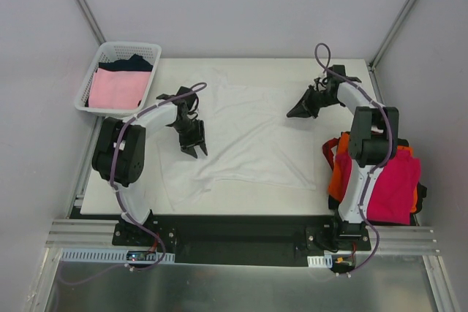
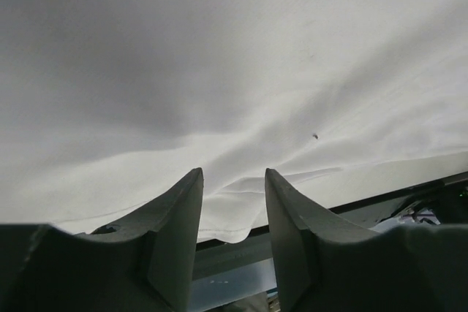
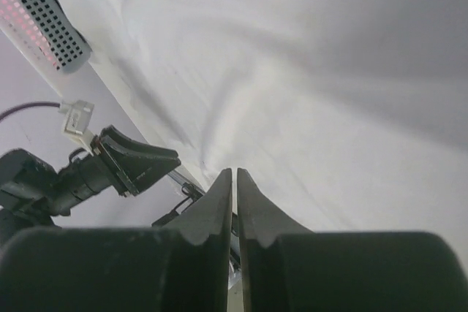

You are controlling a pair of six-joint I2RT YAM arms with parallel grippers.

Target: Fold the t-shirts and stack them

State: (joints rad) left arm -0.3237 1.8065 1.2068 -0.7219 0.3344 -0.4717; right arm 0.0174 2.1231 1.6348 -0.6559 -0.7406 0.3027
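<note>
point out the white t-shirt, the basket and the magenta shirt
white t-shirt (image 1: 248, 137), top view, middle of the spread cloth
basket (image 1: 88, 78), top view, its left wall
magenta shirt (image 1: 395, 184), top view, middle of its upper face

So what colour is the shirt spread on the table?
White shirt; top external view shows it best.

We see a robot lab cell: bare white walls (image 1: 241, 5), an aluminium rail (image 1: 80, 237), cabled arms (image 1: 117, 158) bolted by the counter (image 1: 263, 201).
</note>
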